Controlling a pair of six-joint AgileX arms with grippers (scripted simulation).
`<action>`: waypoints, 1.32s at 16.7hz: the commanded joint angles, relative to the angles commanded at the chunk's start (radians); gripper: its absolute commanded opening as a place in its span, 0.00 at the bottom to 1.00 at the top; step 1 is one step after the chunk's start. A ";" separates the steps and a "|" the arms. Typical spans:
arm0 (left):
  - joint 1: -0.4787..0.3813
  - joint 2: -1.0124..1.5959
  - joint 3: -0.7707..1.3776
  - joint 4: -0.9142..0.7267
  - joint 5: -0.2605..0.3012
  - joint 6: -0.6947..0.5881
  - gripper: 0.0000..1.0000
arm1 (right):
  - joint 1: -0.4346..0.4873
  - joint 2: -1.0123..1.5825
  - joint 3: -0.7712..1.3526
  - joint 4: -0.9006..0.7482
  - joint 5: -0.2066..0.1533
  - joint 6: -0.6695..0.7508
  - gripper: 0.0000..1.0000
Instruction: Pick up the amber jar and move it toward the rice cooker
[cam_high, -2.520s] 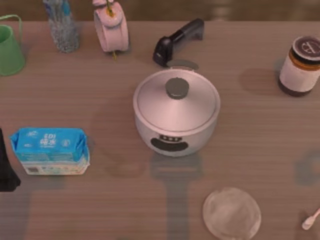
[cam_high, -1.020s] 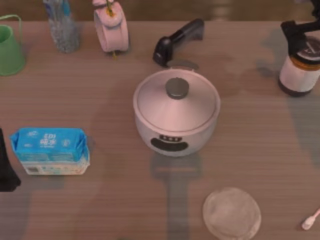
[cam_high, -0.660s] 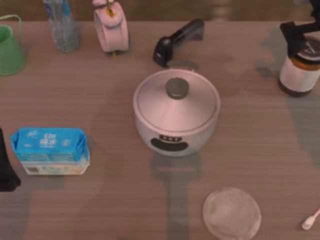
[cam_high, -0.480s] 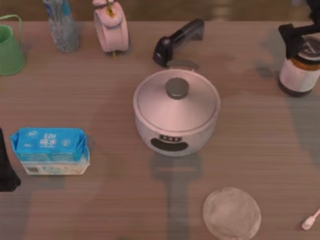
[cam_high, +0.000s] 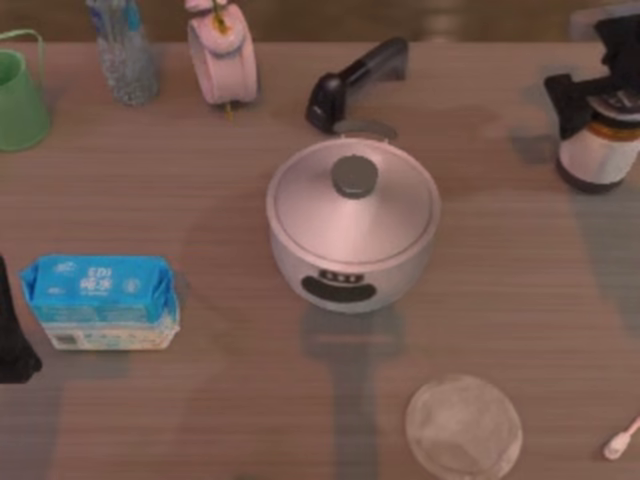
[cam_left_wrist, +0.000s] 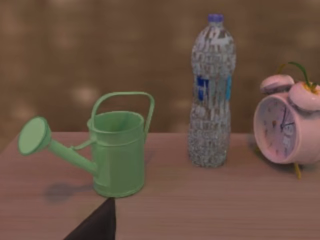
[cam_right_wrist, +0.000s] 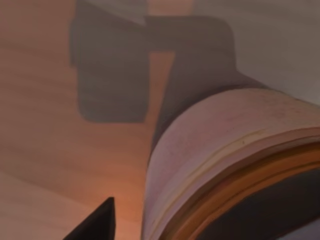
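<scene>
The amber jar (cam_high: 597, 156) stands upright at the table's far right, its white label and orange neck band (cam_right_wrist: 235, 192) filling the right wrist view. My right gripper (cam_high: 607, 100) hangs over its lid, open. One dark finger (cam_high: 566, 101) sits beside the jar's left shoulder, and that finger (cam_right_wrist: 97, 222) is apart from the glass. The other finger is hidden. The rice cooker (cam_high: 352, 222), white-grey with a grey knob and a black panel, sits mid-table, well left of the jar. My left gripper (cam_high: 12, 345) is parked at the left edge, open.
Along the back stand a green watering can (cam_high: 18, 98), a clear bottle (cam_high: 122, 50), a pink alarm clock (cam_high: 222, 58) and a black scanner (cam_high: 352, 80). A blue tissue pack (cam_high: 100, 300) lies at the left, a grey disc (cam_high: 463, 425) in front, and a white swab (cam_high: 621, 438) at the lower right.
My right gripper came in from the far right edge and lowered over the jar, its finger shifting left and down beside the lid. The jar and the left arm have not moved.
</scene>
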 joint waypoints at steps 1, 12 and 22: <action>0.000 0.000 0.000 0.000 0.000 0.000 1.00 | 0.000 0.000 0.000 0.000 0.000 0.000 1.00; 0.000 0.000 0.000 0.000 0.000 0.000 1.00 | 0.000 0.000 0.000 0.000 0.000 0.000 0.17; 0.000 0.000 0.000 0.000 0.000 0.000 1.00 | 0.000 0.000 0.000 0.000 0.000 0.000 0.00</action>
